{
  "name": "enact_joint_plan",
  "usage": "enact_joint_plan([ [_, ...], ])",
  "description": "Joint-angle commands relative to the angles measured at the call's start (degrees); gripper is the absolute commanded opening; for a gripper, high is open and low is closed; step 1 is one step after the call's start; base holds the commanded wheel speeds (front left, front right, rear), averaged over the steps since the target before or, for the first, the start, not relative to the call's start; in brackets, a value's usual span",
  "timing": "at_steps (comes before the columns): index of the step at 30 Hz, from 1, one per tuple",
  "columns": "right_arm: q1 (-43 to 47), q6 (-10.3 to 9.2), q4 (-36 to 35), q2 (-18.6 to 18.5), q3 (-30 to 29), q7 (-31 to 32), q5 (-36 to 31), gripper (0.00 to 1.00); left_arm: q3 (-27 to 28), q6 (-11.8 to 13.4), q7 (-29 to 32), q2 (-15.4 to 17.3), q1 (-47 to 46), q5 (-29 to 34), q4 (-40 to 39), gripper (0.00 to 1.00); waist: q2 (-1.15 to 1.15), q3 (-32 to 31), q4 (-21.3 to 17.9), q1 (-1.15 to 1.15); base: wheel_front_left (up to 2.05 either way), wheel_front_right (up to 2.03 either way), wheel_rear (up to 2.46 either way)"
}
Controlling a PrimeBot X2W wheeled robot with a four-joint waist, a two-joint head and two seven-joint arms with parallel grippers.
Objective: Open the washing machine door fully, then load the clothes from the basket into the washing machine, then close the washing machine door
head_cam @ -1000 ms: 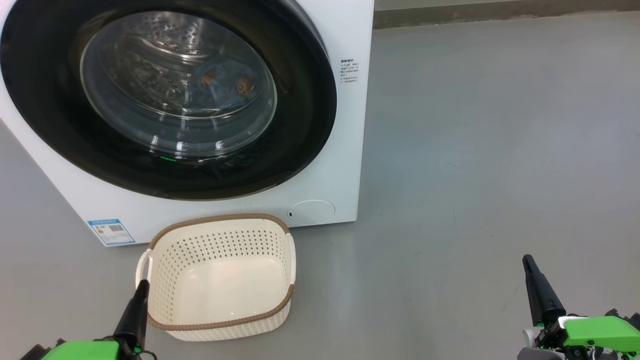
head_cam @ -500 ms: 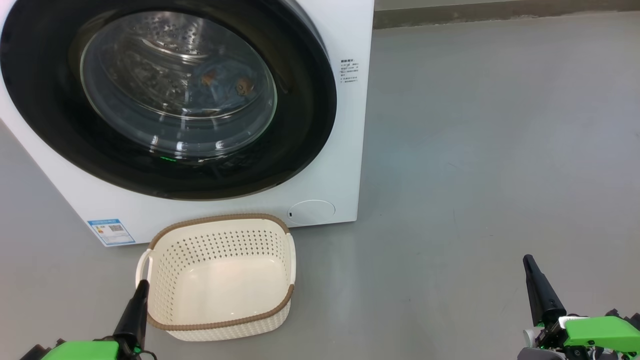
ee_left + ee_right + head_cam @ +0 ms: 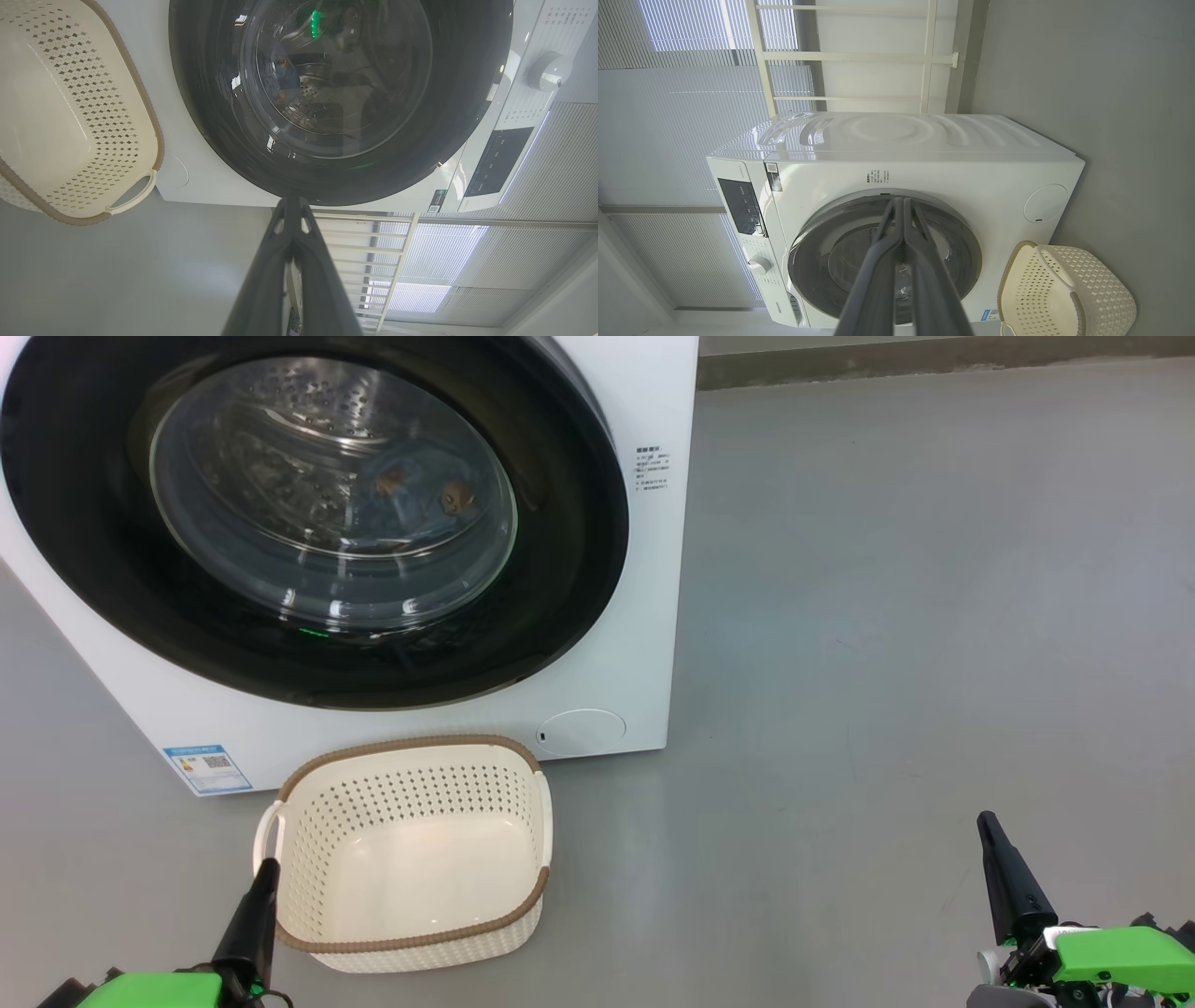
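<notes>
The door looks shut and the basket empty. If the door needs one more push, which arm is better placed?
Left, probably. The left gripper, shut, sits beside the basket, below the washing machine door in the head view. The right gripper, shut, is far to the side over the floor.

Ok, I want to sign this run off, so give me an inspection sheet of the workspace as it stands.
surface: grey floor.
washing machine: white, door shut.
clothes: blue, inside, seen through the door.
basket: empty, on the floor before the machine.
clutter: nothing seen.
tools: left tool and right tool shut, holding nothing, low.
cables: nothing seen on the floor.
surroundings: blinds, white rack behind the machine.
</notes>
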Motion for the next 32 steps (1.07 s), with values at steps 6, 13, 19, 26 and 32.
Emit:
enact_joint_plan([
  [6,-2.28,-0.06,-1.40,-0.14,1.27,0.36,-0.34,0.00,2.00,-0.17,0.18,0.64,-2.40,0.67,-1.01,0.00,0.00,0.00,0.00,0.00,0.00,0.00,0.00],
  [13,-2.29,-0.06,-1.39,-0.12,1.24,0.38,-0.36,0.00,2.04,-0.17,0.21,0.61,-2.40,0.70,-1.01,0.00,0.00,0.00,0.00,0.00,0.00,0.00,0.00],
  [19,-2.29,-0.06,-1.39,-0.10,1.22,0.40,-0.38,0.00,2.07,-0.17,0.23,0.59,-2.40,0.73,-1.01,0.00,0.00,0.00,0.00,0.00,0.00,0.00,0.00],
  [26,-2.29,-0.06,-1.39,-0.09,1.20,0.41,-0.40,0.00,2.10,-0.17,0.26,0.57,-2.41,0.75,-1.01,0.00,0.00,0.00,0.00,0.00,0.00,0.00,0.00],
  [32,-2.29,-0.06,-1.39,-0.08,1.19,0.43,-0.41,0.00,2.13,-0.17,0.28,0.55,-2.41,0.77,-1.01,0.00,0.00,0.00,0.00,0.00,0.00,0.00,0.00],
])
